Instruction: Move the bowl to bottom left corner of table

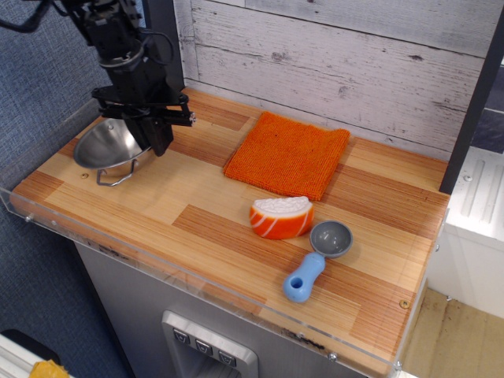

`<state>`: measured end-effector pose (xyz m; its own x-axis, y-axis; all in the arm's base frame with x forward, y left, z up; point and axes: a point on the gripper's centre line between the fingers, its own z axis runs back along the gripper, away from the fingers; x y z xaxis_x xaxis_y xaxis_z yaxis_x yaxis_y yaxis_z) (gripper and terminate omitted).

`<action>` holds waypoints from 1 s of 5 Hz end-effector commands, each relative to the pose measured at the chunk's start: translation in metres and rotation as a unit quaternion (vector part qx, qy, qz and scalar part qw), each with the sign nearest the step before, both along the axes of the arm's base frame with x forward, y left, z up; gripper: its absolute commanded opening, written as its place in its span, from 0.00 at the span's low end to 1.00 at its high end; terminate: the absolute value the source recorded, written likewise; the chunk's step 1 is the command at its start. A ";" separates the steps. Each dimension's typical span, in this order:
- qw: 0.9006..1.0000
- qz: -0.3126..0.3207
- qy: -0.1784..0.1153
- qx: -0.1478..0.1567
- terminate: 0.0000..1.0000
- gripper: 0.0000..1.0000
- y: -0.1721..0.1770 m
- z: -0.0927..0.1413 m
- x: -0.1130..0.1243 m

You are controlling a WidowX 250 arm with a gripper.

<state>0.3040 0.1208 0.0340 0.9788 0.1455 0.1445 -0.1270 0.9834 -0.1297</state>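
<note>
Bowl [106, 146] shiny silver; table [236, 236] tan-brown striped planks; cloth [288, 153] orange; scoop [316, 260] blue-handled, grey cup.

A wooden plank table [197, 228] (clear acrylic rim) carries a steel bowl [109, 145] at its left end, an orange cloth [288, 153], a salmon sushi toy [281, 216] and a blue-handled scoop [317, 258].

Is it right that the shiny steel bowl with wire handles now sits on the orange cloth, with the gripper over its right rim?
Not quite. The shiny steel bowl with wire handles sits on the bare wooden plank table near its left end, well apart from the orange cloth. The observation.image view shows this. The gripper is indeed over the bowl's right rim.
</note>
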 end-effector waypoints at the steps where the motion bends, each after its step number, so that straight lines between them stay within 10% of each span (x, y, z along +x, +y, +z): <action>1: 1.000 0.000 0.001 -0.014 0.00 0.00 0.002 -0.013 -0.019; 5: 0.999 0.016 0.023 -0.034 0.00 0.00 0.015 -0.047 -0.030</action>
